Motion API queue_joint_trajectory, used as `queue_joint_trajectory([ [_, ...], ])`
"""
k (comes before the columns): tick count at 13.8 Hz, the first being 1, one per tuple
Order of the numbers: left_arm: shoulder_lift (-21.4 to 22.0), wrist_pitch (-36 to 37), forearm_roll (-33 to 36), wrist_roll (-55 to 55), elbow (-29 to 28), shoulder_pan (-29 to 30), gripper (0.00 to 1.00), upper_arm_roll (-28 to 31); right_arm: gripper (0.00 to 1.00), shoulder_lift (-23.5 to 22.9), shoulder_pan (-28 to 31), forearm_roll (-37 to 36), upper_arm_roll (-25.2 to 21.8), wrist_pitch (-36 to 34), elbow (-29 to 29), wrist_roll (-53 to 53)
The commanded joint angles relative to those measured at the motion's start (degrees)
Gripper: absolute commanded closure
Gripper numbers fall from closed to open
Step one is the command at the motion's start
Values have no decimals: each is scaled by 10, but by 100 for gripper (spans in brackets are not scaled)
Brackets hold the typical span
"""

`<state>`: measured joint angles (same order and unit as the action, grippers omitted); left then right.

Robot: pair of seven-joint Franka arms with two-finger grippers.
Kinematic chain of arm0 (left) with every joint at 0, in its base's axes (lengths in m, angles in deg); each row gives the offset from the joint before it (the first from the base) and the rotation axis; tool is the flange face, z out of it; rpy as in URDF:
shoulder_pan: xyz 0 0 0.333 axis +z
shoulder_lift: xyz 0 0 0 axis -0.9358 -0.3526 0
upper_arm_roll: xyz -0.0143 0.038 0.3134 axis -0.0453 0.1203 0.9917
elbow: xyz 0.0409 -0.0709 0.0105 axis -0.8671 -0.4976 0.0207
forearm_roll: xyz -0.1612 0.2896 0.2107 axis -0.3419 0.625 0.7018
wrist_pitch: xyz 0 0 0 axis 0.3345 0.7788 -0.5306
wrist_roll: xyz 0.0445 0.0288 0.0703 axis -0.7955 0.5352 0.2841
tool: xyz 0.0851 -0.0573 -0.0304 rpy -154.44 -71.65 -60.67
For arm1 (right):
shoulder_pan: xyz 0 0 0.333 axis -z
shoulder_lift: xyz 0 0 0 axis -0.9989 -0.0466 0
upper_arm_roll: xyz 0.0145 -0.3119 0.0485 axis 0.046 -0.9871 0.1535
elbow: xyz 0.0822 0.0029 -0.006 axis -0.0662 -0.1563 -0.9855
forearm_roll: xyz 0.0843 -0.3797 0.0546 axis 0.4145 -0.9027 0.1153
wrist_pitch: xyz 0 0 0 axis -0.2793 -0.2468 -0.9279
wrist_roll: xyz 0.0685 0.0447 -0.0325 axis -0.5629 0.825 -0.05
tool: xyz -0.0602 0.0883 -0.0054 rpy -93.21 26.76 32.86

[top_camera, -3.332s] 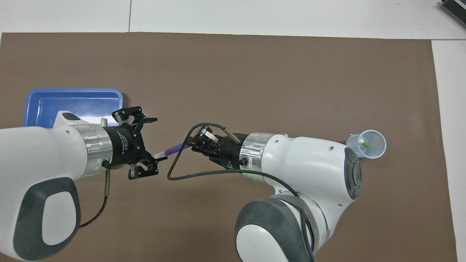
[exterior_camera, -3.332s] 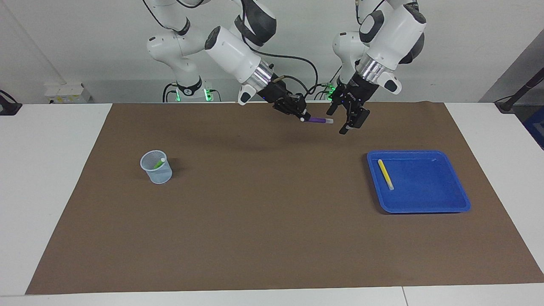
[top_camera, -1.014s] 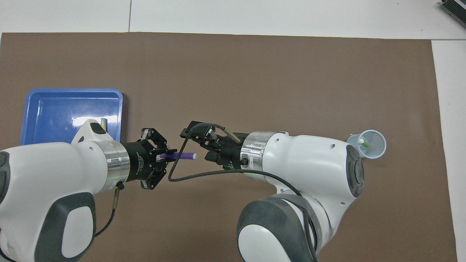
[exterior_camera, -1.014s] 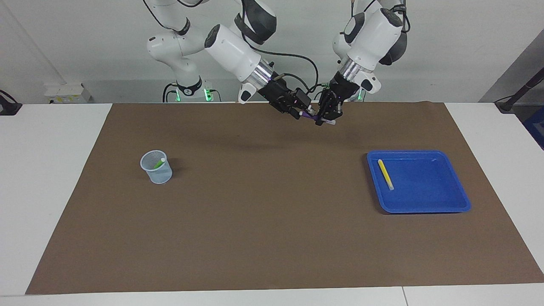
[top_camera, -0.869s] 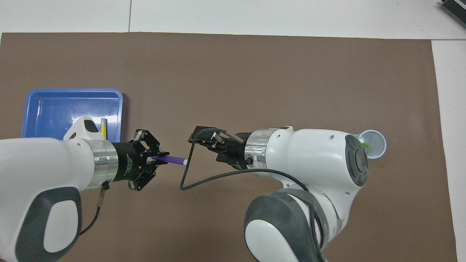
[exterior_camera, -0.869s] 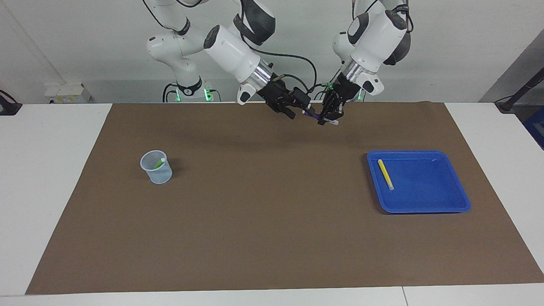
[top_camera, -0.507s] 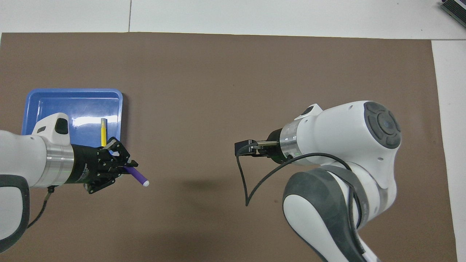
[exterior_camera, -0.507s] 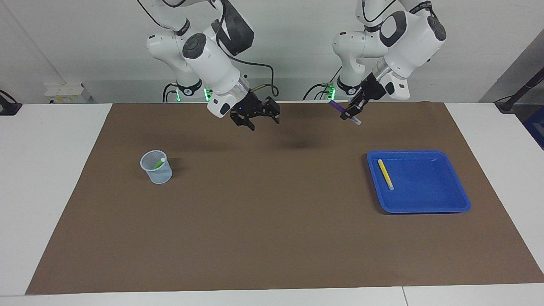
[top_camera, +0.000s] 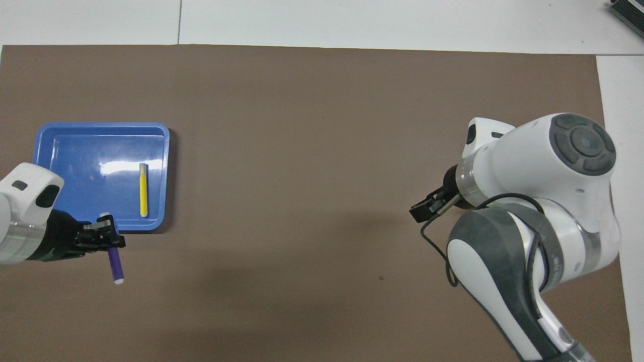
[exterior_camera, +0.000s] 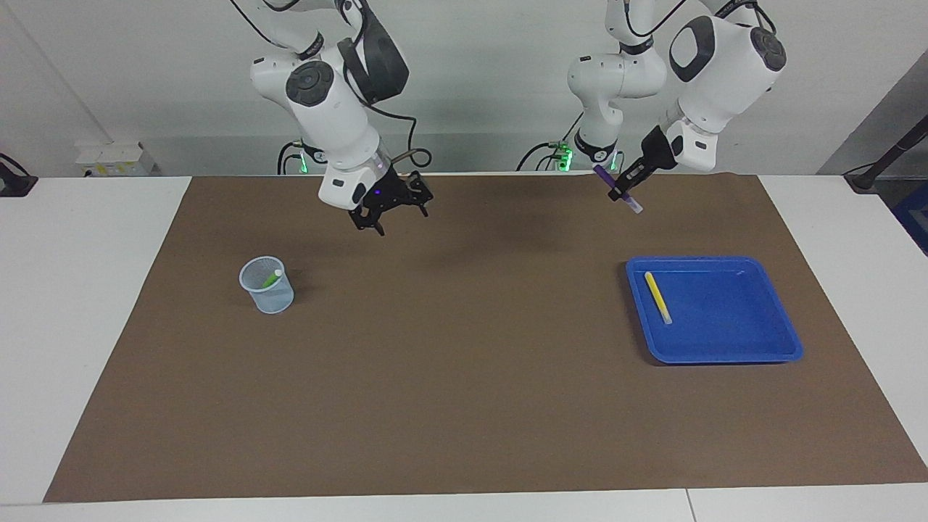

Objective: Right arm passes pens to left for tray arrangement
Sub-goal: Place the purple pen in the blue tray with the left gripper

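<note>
My left gripper (exterior_camera: 623, 190) is shut on the purple pen (exterior_camera: 602, 175) and holds it tilted in the air. In the overhead view this gripper (top_camera: 103, 239) and the purple pen (top_camera: 115, 264) are over the mat, just off the blue tray's (top_camera: 85, 151) edge nearer to the robots. The yellow pen (exterior_camera: 657, 297) lies in the tray (exterior_camera: 725, 312), also seen from overhead (top_camera: 143, 189). The green pen (exterior_camera: 272, 278) stands in the plastic cup (exterior_camera: 267, 285). My right gripper (exterior_camera: 388, 206) is open and empty, raised over the mat near the cup.
A brown mat (exterior_camera: 464, 377) covers most of the white table. The right arm's body (top_camera: 533, 201) hides the cup in the overhead view. A dark object (top_camera: 629, 10) lies at the table's corner farthest from the robots.
The purple pen passed from the right gripper to the left. The left gripper carried it toward the tray. The right gripper opened and swung back toward the cup.
</note>
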<state>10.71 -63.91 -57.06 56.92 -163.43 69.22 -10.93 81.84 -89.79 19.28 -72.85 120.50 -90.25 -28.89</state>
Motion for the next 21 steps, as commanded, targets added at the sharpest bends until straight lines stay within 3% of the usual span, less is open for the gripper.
queue_joint_trajectory([
  [1, -11, 8, 48, -94, 5, 26, 100, -3, 0, 7, 47, -48, 8, -5, -7, -167],
  [4, -46, -26, 88, -166, 5, 47, 100, -3, 0, 5, 107, -49, 9, 0, -4, -323],
  [7, -89, -66, 97, -183, 6, 54, 100, -2, 0, 8, 100, -109, 10, 12, -10, -373],
  [11, -145, -128, 108, -185, 9, 61, 100, -3, 0, 5, 105, -127, 10, 65, -56, -461],
  [16, -199, -190, 109, -184, 15, 70, 100, -2, 0, 1, 134, -126, 10, 85, -94, -421],
  [18, -234, -204, 118, -184, 36, 72, 100, -2, 13, 1, 134, -126, 10, 84, -97, -381],
  [21, -284, -226, 123, -183, 68, 73, 100, -2, 19, -1, 133, -126, 10, 92, -109, -342],
])
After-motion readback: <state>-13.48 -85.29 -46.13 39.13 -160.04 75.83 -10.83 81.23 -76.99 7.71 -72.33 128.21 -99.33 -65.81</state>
